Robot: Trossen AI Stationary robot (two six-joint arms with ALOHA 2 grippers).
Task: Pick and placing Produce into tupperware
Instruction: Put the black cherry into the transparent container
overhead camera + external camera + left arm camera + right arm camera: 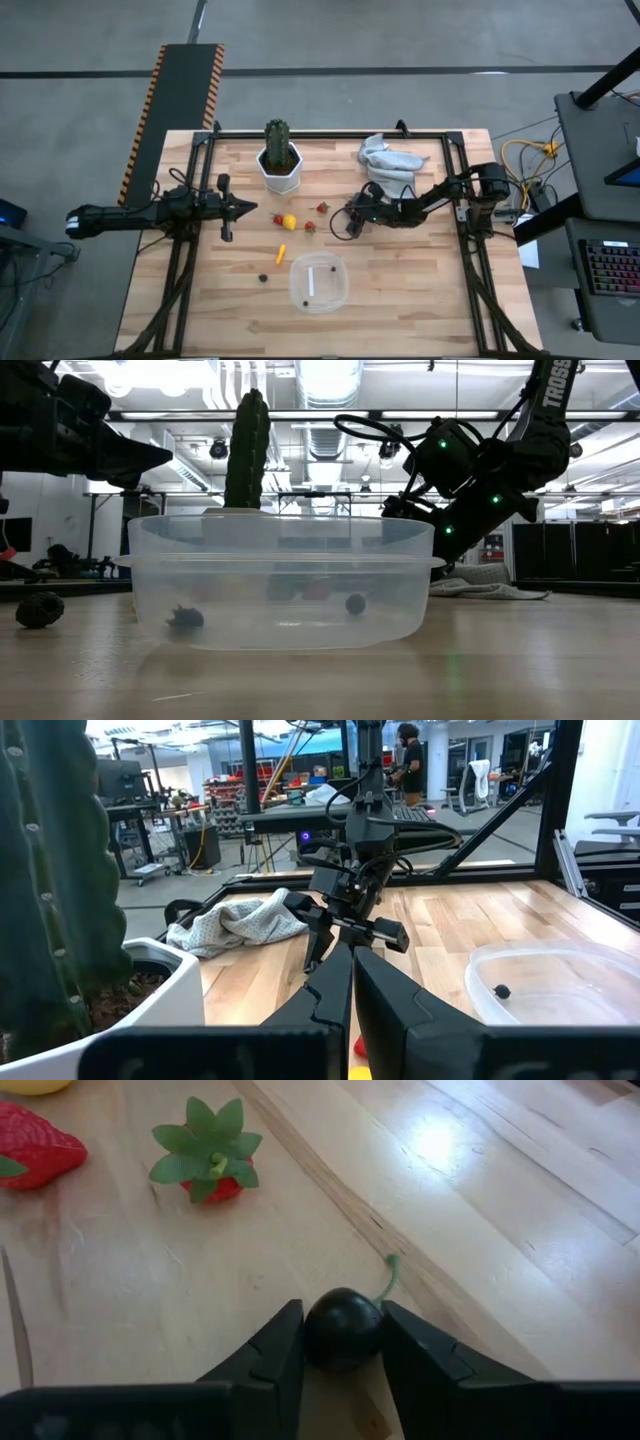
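The right hand [340, 1342] clamps a dark cherry [343, 1329] on the desk [480, 1210]; the left hand [236, 208] waits, fingers together, beside the cactus [277, 142].

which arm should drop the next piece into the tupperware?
Right. The right gripper is closed on a dark cherry, down at the table just up-right of the tupperware. The left gripper holds nothing, fingers together, and sits farther away beside the white pot.
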